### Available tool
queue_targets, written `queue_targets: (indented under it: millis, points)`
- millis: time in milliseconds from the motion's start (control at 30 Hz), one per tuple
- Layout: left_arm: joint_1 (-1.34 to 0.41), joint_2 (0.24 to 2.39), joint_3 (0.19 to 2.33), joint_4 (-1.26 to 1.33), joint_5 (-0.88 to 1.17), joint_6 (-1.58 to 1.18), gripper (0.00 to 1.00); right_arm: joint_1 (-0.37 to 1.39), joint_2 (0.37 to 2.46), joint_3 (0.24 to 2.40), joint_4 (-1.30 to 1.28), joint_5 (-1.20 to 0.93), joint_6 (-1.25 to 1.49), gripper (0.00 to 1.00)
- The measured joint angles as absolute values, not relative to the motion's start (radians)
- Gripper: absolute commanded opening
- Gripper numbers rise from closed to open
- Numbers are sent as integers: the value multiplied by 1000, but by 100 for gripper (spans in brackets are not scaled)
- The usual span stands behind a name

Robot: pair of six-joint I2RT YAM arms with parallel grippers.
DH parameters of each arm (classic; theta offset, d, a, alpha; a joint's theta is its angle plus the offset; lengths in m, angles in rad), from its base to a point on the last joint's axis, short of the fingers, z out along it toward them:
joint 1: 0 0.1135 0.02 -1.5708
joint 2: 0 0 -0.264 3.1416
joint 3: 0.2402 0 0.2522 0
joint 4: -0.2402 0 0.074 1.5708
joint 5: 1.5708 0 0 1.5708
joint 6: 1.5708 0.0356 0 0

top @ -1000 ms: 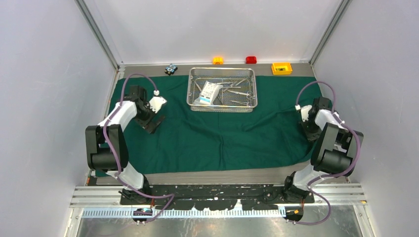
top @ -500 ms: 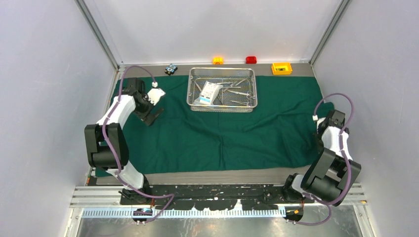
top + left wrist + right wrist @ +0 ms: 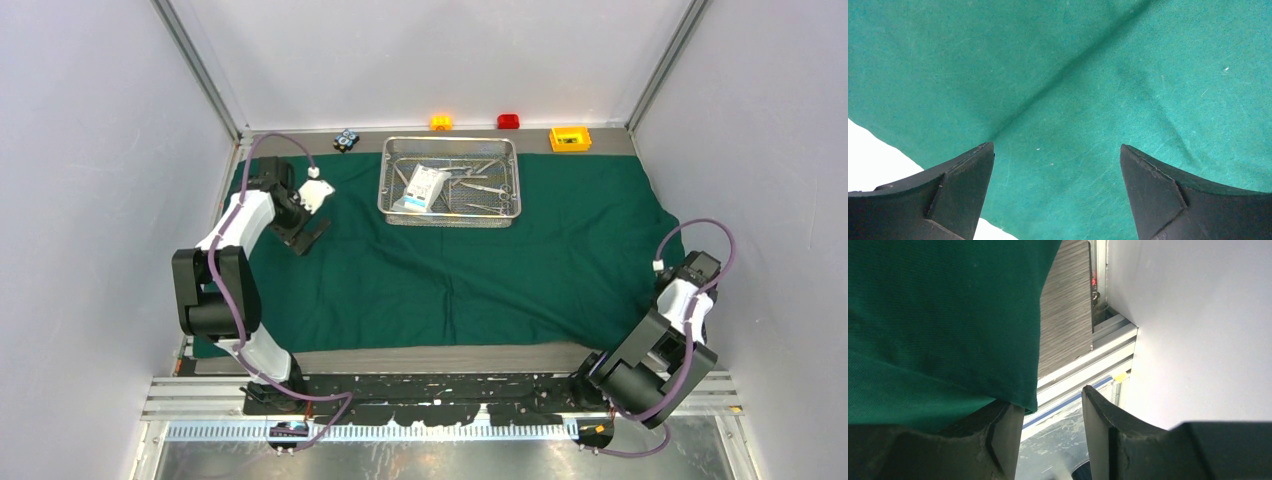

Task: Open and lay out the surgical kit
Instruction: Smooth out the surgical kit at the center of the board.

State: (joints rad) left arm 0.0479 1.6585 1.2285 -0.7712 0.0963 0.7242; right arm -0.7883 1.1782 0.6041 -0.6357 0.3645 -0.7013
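The dark green drape (image 3: 450,270) lies spread over the table. At its back middle stands the wire-mesh tray (image 3: 450,220), holding a flat white pouch (image 3: 423,187) and slim silver forceps (image 3: 483,186). My left gripper (image 3: 305,238) hangs open just above the drape's back left part, and the left wrist view shows only cloth (image 3: 1063,100) between its fingers. My right gripper (image 3: 1050,397) is at the drape's near right corner with its jaws apart. The cloth's edge (image 3: 1028,397) lies over one finger, not between the two.
Beyond the drape along the back edge sit a small yellow box (image 3: 570,138), a red block (image 3: 508,121), an orange block (image 3: 441,122) and a small dark object (image 3: 346,139). Enclosure walls stand close on both sides. A bare table strip (image 3: 430,357) runs in front.
My right arm has swung toward the near right, the drape's right edge has spread out with it, and its jaws have opened and let go of the cloth. The left arm shifted slightly back.
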Motion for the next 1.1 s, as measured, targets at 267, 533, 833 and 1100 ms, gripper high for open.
queue_targets:
  millis: [267, 533, 833, 1100]
  points:
    - [48, 1659, 1194, -748, 70, 724, 99, -859, 1277, 675, -603, 363, -734, 51]
    - [48, 1659, 1183, -743, 54, 725, 99, -958, 1288, 699, -570, 355, -806, 51]
    - [48, 1659, 1182, -737, 21, 743, 99, -1032, 1287, 703, -569, 335, -866, 51]
    - [72, 1625, 1173, -807, 42, 791, 99, -994, 1248, 876, -794, 34, -826, 51]
